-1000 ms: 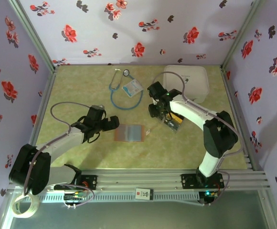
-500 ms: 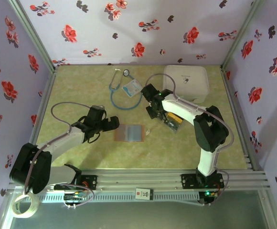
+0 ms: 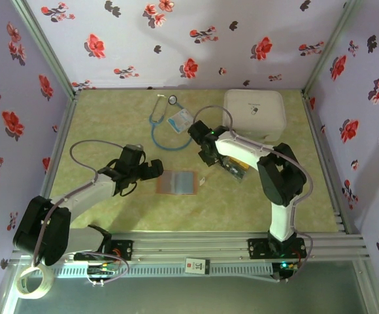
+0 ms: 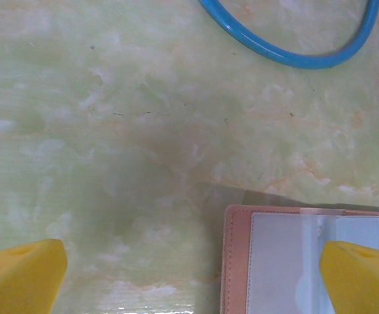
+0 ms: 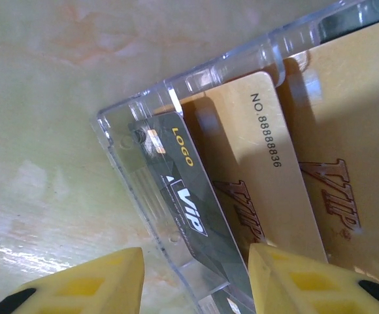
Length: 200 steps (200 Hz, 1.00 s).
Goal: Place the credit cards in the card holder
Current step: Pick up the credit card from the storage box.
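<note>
Running off frame: credit cards (image 5: 274,170), clear tray (image 5: 121,139), card holder (image 4: 284,261).

One card holder (image 3: 178,182), three credit cards (image 5: 268,163) showing, one stethoscope (image 3: 166,124), one badge card (image 3: 180,120), one white case (image 3: 254,114)

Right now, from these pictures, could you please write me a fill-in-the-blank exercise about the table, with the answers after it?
1. The stethoscope tube is ___ in colour.
2. The credit cards lie in a ___ plastic box.
3. The gripper nearest the card holder is the ___ one.
4. The large word printed on the gold cards is ___.
Missing words: blue; clear; left; VIP.
</note>
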### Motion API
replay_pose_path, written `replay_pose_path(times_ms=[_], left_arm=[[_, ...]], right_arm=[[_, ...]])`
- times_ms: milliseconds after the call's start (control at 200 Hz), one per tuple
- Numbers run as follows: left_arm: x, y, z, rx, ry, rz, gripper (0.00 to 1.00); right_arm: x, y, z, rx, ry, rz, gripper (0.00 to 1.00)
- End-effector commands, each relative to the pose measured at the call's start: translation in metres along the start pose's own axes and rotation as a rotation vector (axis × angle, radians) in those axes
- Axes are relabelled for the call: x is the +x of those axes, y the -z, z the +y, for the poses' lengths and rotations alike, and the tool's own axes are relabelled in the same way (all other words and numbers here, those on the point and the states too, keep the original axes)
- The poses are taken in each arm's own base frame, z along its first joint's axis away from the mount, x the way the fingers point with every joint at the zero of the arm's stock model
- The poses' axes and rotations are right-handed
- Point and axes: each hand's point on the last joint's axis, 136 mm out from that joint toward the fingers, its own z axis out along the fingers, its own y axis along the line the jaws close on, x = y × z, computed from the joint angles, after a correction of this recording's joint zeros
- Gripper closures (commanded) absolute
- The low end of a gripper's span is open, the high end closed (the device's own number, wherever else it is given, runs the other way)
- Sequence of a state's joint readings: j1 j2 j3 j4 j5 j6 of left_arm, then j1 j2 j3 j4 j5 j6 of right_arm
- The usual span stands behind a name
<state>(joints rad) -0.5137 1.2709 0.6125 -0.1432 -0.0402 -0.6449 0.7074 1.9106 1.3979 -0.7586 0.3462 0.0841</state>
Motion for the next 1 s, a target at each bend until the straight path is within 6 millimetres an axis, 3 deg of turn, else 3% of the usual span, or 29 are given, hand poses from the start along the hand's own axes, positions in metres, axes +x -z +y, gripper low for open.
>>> replay_pose_path(times_ms=[0,310,685,995], left_arm=[[-0.004,0.002,-0.007,0.018,-0.007,-0.006,0.0],[-0.004,0.002,-0.007,0.018,-0.005,-0.008,0.0],[-0.003,0.002,-0.007,0.018,-0.005,-0.007,0.0],[-0.002,0.003,-0.006,0.02,-0.005,-0.008,0.0]], right_arm=[[0.005,-0.002,-0.002,0.031,0.041,0.022,0.55],[0.006,0.003,0.011,-0.053,0.038,0.011,0.65],[0.004,-0.001,0.008,-0.023,0.057,0.016,0.73],[-0.002,0.004,0.006,-0.019,0.076,0.013,0.86]])
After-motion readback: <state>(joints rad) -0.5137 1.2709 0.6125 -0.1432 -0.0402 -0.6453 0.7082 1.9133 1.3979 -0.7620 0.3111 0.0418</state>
